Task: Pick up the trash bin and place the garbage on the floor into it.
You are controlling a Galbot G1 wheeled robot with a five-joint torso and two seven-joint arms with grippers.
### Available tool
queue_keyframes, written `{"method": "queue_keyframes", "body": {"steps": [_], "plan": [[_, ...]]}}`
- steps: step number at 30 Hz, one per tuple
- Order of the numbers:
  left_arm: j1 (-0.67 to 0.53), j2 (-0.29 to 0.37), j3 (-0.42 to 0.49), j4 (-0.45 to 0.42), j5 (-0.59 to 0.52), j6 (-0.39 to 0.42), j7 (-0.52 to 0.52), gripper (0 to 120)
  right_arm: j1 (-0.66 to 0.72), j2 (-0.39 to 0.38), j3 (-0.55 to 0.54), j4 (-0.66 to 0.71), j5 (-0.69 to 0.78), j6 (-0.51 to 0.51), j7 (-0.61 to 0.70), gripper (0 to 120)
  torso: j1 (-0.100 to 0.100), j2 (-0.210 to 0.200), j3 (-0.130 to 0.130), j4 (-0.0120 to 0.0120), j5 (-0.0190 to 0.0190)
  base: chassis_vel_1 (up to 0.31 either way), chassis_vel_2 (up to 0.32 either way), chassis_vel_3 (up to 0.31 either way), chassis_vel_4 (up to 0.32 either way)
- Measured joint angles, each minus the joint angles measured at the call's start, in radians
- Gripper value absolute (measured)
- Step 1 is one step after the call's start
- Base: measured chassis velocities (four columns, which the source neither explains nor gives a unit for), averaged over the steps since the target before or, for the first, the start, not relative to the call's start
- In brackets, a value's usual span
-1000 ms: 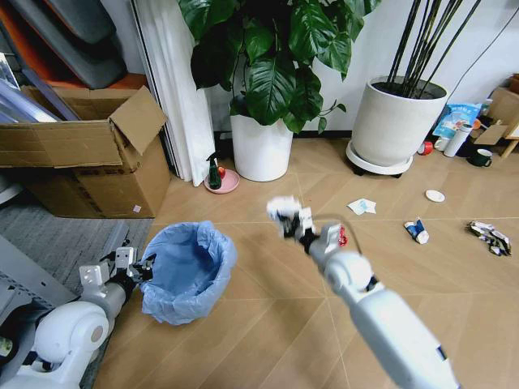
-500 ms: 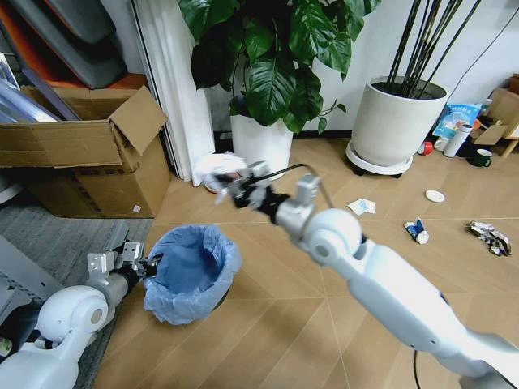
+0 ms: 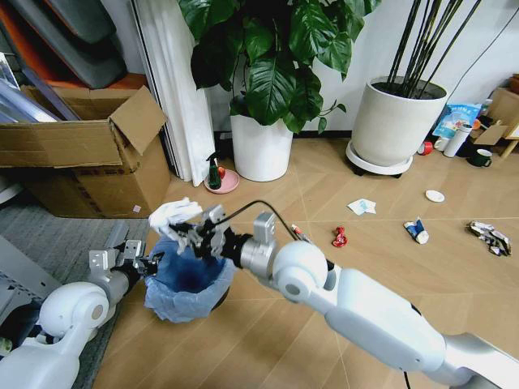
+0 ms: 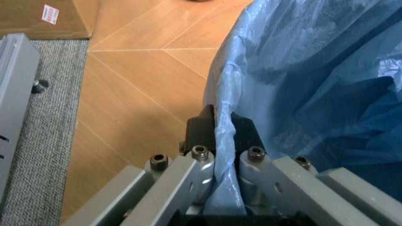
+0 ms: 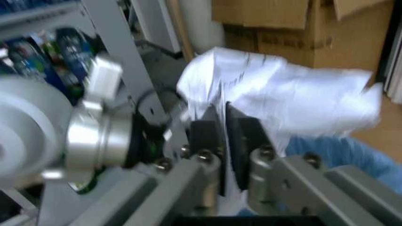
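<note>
The head camera looks down from up high at the floor (image 3: 268, 348). Both wrist cameras sit very close; all three see the trash bin (image 3: 188, 279).

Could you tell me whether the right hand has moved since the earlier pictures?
Yes. The right hand, gripping a crumpled tissue, swung leftward from near the white plant pot to above the trash bin.

The trash bin (image 3: 188, 279) is lined with a crinkly light-blue bag, darker blue down inside. The crumpled tissue (image 3: 173, 214) above it is white. The floor (image 3: 268, 324) is light brown wood laid in a herringbone pattern, and beside it runs a speckled grey carpet (image 4: 37, 141). The arm (image 3: 365, 312) is glossy white, and the gripper fingers (image 4: 202, 128) are black on grey metal links. A small red wrapper (image 3: 339, 237) lies farther off.
</note>
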Motion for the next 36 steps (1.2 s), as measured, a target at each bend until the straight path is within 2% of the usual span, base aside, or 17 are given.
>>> {"method": "queue_keyframes", "body": {"steps": [5,6,11,12,14,16,19,21,25,26,28,30,33,36], "plan": [[-0.006,0.003,-0.003,0.001,-0.004,0.0,0.0,0,-0.014,-0.005,-0.011,-0.02,-0.028,0.0,-0.001,26,0.0,0.0,0.0,-0.0002,0.0,0.0,0.0,0.0,0.0],[-0.006,0.003,-0.003,0.001,-0.004,0.0,0.0,0,-0.014,-0.005,-0.011,-0.02,-0.028,0.0,-0.001,26,0.0,0.0,0.0,-0.0002,0.0,0.0,0.0,0.0,0.0],[-0.009,0.004,-0.007,0.002,-0.006,-0.001,0.0,0,-0.017,0.004,-0.011,-0.029,-0.037,0.005,0.003,48,0.0,0.0,0.0,0.0,0.0,0.0,0.0,0.0,0.0],[-0.009,0.004,-0.007,0.002,-0.006,-0.001,0.0,0,-0.017,0.004,-0.011,-0.029,-0.037,0.005,0.003,48,0.0,0.0,0.0,0.0,0.0,0.0,0.0,0.0,0.0],[-0.003,0.001,-0.015,-0.002,-0.006,-0.002,0.0,0,-0.017,0.012,0.013,-0.031,-0.052,0.01,0.028,58,0.0,0.0,0.0,0.0001,0.0,0.0,0.0,0.0,0.0],[-0.002,0.0,-0.017,-0.003,-0.006,-0.002,0.0,0,-0.017,0.013,0.02,-0.032,-0.056,0.01,0.035,61,0.0,0.0,0.0,0.0001,0.0,0.0,0.0,0.0,0.0],[0.008,-0.011,-0.032,-0.013,-0.003,-0.004,0.0,0,-0.035,0.001,0.105,-0.042,-0.09,0.013,0.076,78,0.0,0.0,0.0,0.0001,0.0,0.0,0.0,0.0,0.0],[0.011,-0.013,-0.034,-0.015,-0.002,-0.005,0.0,0,-0.044,-0.006,0.129,-0.045,-0.099,0.014,0.08,81,0.0,0.0,0.0,0.0002,0.0001,0.0,0.0,0.0,0.0],[0.03,-0.031,-0.044,-0.035,0.007,-0.007,-0.001,0,-0.119,-0.044,0.259,-0.046,-0.154,0.011,0.085,98,0.0,0.0,0.0,-0.0001,0.0001,0.0,0.0,0.0,0.0],[0.03,-0.031,-0.044,-0.035,0.007,-0.007,-0.001,0,-0.119,-0.044,0.259,-0.046,-0.154,0.011,0.085,98,0.0,0.0,0.0,-0.0001,0.0001,0.0,0.0,0.0,0.0],[0.042,-0.042,-0.051,-0.049,0.012,-0.008,-0.003,0,-0.187,-0.062,0.344,-0.042,-0.201,0.008,0.076,100,0.0,0.0,0.0,0.0,0.0002,0.0,0.0,0.0,0.0],[0.044,-0.044,-0.053,-0.053,0.012,-0.009,-0.003,0,-0.208,-0.066,0.365,-0.041,-0.21,0.008,0.071,100,0.0,0.0,0.0,-0.0001,0.0002,0.0,0.0,0.0,0.0],[0.05,-0.049,-0.055,-0.067,0.013,-0.009,-0.004,0,-0.3,-0.077,0.454,-0.028,-0.233,0.007,0.055,100,0.0,0.0,0.0,-0.0002,0.0003,0.0,0.0,0.0,0.0],[0.051,-0.05,-0.055,-0.069,0.014,-0.009,-0.004,0,-0.33,-0.078,0.476,-0.027,-0.244,0.008,0.049,100,0.0,0.0,0.0,-0.0002,0.0003,0.0,0.0,0.0,0.0]]}}
